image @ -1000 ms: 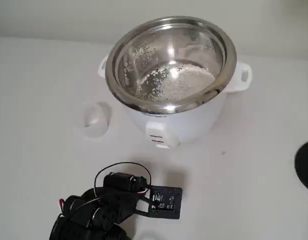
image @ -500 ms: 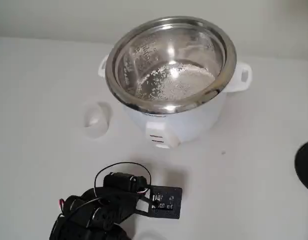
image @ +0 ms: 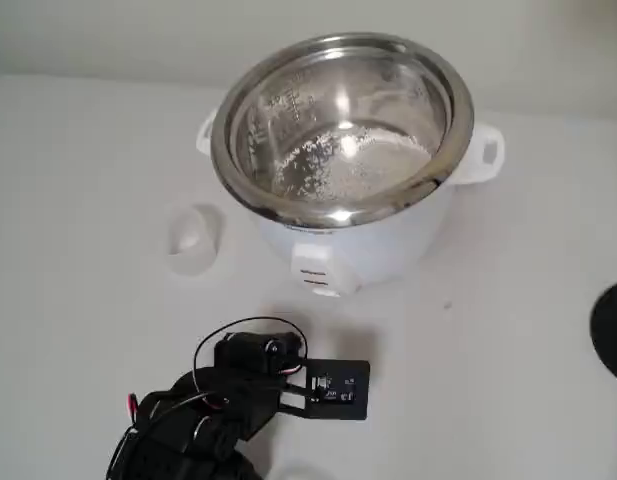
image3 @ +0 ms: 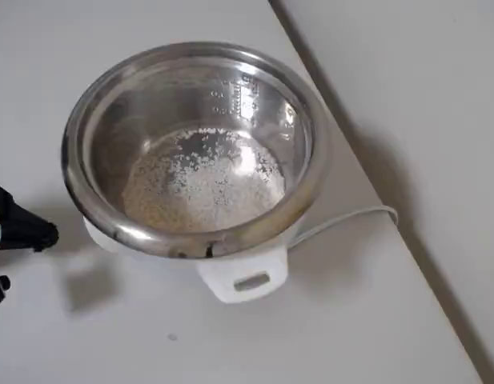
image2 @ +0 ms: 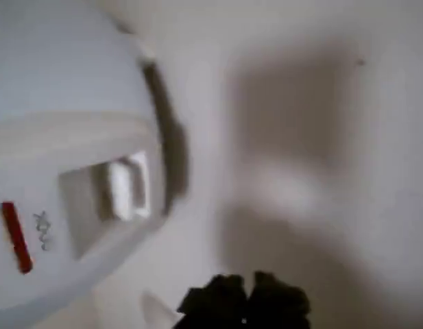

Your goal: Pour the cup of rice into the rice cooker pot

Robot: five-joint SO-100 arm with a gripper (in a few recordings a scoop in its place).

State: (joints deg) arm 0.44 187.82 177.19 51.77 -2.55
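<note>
**Markings seen, none legible**

The rice cooker pot (image3: 230, 92) carries level markings on its inner wall, too small to read. The white cooker body (image2: 53, 205) shows a red bar and faint, blurred lettering beside it in the wrist view.

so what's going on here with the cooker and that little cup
The rice is lying in the bottom of the rice cooker pot, so the pour looks done. The cup sits on the table to the left of the cooker in the fixed view, with nothing holding it. The robot arm is low at the near edge of the table, apart from both cup and cooker. Whether its jaws are open or shut cannot be made out.
</note>
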